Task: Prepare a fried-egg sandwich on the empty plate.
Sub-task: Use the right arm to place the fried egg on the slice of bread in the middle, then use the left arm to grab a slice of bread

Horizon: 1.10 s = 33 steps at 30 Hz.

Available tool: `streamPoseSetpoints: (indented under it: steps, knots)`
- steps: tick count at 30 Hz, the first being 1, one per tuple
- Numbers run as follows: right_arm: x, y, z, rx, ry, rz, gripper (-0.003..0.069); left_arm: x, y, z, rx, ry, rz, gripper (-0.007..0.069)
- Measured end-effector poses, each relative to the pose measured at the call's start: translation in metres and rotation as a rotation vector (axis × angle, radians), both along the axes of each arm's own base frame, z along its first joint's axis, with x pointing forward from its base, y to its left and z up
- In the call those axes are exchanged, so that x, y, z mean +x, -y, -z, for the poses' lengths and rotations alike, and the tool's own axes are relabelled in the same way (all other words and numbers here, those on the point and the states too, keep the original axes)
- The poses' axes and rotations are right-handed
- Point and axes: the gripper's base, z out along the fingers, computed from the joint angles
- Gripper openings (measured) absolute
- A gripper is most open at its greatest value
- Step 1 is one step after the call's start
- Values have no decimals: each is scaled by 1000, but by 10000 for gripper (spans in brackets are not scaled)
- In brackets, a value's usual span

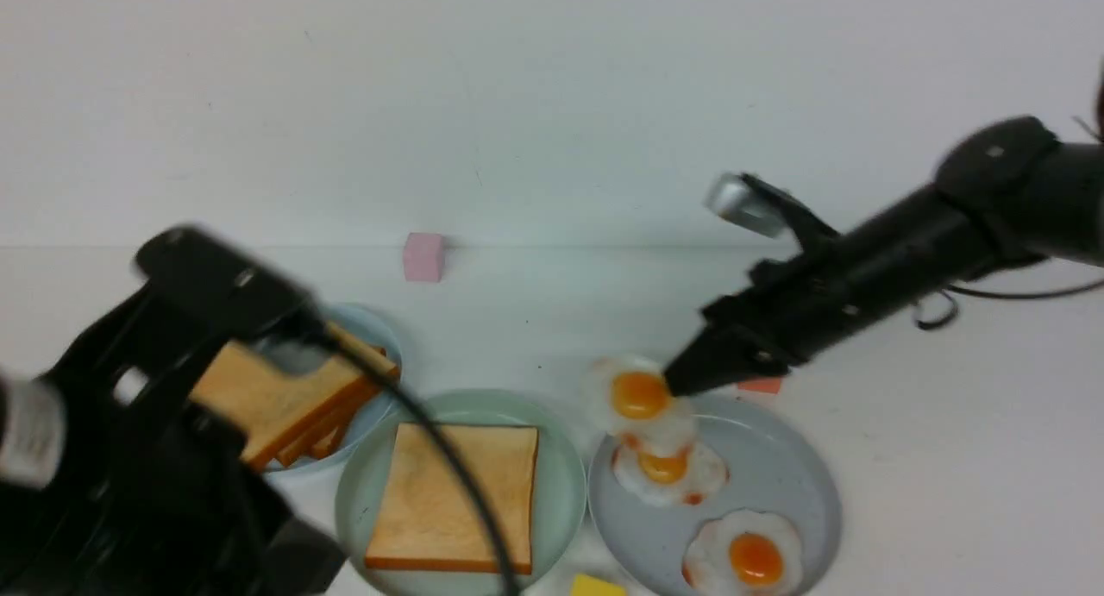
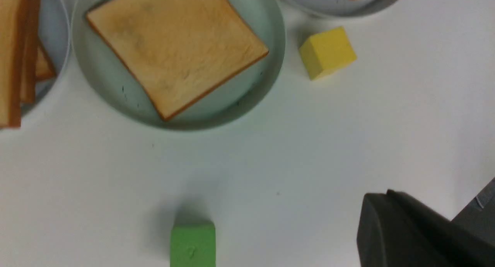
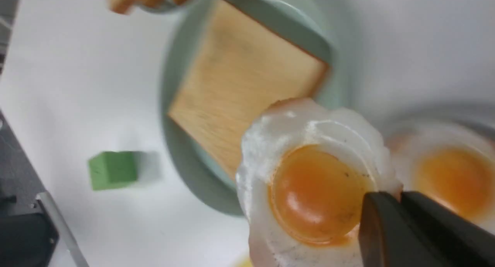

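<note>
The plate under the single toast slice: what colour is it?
The plate is pale mint green; left wrist view shows it best.

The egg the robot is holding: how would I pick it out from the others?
Find the grey-blue plate on the right. Above its far left rim, the right gripper pinches the lifted egg. The two other eggs lie flat on the plate.

Table is carrying blue plate, mint-green plate, grey plate in a row; pink block, yellow block, green block lying apart.
</note>
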Motion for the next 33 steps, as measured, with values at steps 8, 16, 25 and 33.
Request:
streamPoseSetpoints:
  steps: [8,16,25,33]
  knots:
    - [-3,-93,9,-33,55,-97,44,-27,-25,13,-37,-18,-130,-13]
    - [5,-119,63,-83,28,-67,50,-42,-36,6,-72,18,-152,-13]
    - [8,-120,60,-68,36,-29,252,-39,-37,8,-63,60,-157,-13]
    - [-14,-105,-18,-101,168,-130,544,-12,-25,17,-155,131,-272,-13]
